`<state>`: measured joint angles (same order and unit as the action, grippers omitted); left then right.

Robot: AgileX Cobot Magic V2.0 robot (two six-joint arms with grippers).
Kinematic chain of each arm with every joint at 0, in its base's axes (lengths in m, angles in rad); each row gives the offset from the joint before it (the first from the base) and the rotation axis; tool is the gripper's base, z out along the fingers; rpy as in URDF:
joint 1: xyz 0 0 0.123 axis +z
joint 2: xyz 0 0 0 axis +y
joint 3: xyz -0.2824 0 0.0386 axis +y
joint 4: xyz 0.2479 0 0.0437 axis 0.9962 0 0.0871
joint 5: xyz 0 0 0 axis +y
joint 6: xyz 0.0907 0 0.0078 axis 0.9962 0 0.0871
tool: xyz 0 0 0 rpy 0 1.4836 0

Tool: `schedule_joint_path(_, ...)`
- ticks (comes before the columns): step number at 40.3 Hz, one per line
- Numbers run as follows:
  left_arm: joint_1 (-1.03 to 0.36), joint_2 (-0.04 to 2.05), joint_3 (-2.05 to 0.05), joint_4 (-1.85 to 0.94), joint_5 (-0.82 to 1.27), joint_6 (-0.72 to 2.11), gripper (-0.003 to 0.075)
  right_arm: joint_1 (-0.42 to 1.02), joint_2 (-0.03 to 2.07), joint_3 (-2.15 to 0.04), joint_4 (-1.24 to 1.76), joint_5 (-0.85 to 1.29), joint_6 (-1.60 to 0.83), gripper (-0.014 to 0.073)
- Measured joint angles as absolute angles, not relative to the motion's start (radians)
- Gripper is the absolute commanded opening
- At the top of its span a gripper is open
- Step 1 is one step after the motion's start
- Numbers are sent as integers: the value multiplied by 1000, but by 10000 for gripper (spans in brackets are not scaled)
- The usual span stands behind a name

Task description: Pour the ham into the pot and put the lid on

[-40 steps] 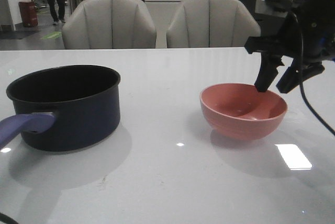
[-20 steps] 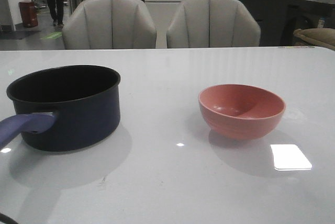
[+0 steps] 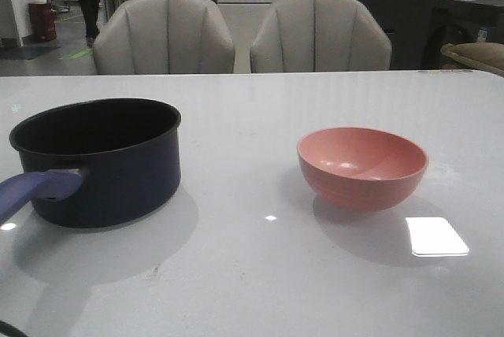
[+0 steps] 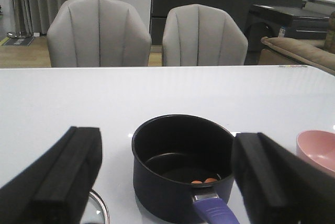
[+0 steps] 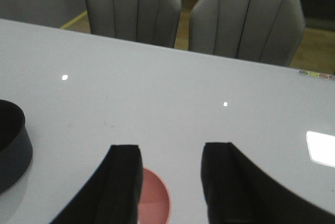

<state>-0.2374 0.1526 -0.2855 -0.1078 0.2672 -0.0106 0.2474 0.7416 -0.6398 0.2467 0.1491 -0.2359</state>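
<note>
Gone from the front view is the right arm that stood over the pink bowl a second ago; the bowl itself has shifted only slightly on the table.

Seen from its own wrist camera, the right gripper has its two black fingers spread apart with nothing between them, and the rim of the pink bowl shows under the gap. The left gripper is likewise wide open and holds nothing, its broad black pads framing the pot from either side without touching it.

Taking the pot as the landmark: it stands upright on the white table, dark navy outside and black inside, with its purple-blue handle pointing toward the robot. On the floor of the pot, at the side nearest the handle, lie two or three small orange-pink slices, the ham; how many exactly is hard to tell at that size. Just beside the pot on the robot's left, a curved metal-rimmed edge of glass shows under the left gripper's finger, probably the lid, though only a sliver is in view. To the right of the pot, well apart, sits the pink bowl, upright. Beyond the pot, behind the table's far edge, stand two grey chairs.
</note>
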Motion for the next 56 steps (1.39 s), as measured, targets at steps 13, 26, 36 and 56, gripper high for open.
schedule_joint_path(13, -237, 153, -286, -108, 267, -11, 565, 247, 354, -314, 249, 57, -236, 400)
schedule_joint_path(26, -237, 153, -286, -108, 267, -11, 565, 247, 211, -140, 257, 94, -234, 323)
schedule_joint_path(36, -237, 153, -286, -108, 267, -11, 565, 247, 211, -109, 259, 100, -232, 155)
schedule_joint_path(56, -237, 235, -454, -33, 372, -19, 649, 247, 211, -109, 259, 100, -232, 155)
